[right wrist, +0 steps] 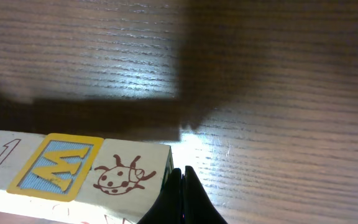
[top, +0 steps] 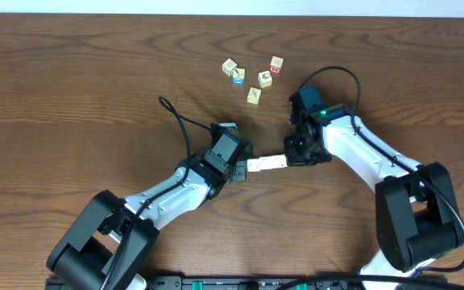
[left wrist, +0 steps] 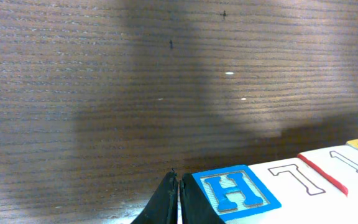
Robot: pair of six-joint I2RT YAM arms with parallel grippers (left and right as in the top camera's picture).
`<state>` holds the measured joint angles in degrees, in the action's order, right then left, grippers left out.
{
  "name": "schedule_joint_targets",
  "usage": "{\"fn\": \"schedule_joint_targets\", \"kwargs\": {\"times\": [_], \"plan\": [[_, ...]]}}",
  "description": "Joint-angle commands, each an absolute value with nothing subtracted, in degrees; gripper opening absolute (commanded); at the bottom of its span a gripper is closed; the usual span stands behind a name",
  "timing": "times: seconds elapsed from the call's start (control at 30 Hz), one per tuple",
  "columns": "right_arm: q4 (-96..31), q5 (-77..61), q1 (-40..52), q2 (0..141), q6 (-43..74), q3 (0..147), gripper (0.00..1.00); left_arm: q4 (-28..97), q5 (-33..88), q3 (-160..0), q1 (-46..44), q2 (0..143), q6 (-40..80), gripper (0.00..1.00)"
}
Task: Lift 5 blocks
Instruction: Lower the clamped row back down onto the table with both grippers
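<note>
Row of five blocks [top: 266, 163] end to end between both arms, over the tabletop [top: 71, 97], left gripper [left wrist: 178, 200] jaws pressed together against its H end, right gripper [right wrist: 182, 190] jaws likewise closed tight against the ladybug end, loose cubes [top: 265, 78] well apart.

The left arm [top: 167, 190] and the right arm [top: 362, 150] are extended inward from their bases, bent at the elbow, so that the left gripper [top: 246, 166] and the right gripper [top: 290, 159] are pointed mostly down at the table, near but apart. The jaws of each are seen pressed fully together.
</note>
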<state>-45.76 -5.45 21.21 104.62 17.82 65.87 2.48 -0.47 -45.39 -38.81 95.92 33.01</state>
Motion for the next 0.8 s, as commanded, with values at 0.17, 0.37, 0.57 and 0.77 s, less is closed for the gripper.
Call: {"fn": "schedule_joint_targets", "kwargs": {"times": [0.17,0.37,0.57,0.77], "plan": [[-41.06,-27.88,27.86,105.25,18.44,63.94,0.01,-3.07,13.87,-50.65,-43.86,94.39,33.21,0.07],[-40.73,-27.22,27.86,105.27,18.46,63.68,0.01,-3.11,12.99,-50.09,-43.86,95.39,33.23,0.07],[-40.64,-26.33,27.86,105.3,18.46,63.57,0.01,-4.01,13.08,-50.09,-43.86,98.61,33.39,0.07],[-39.66,-25.21,27.86,105.41,18.76,62.76,0.01,-4.14,12.25,-50.09,-43.86,99.02,33.01,0.07]]}}
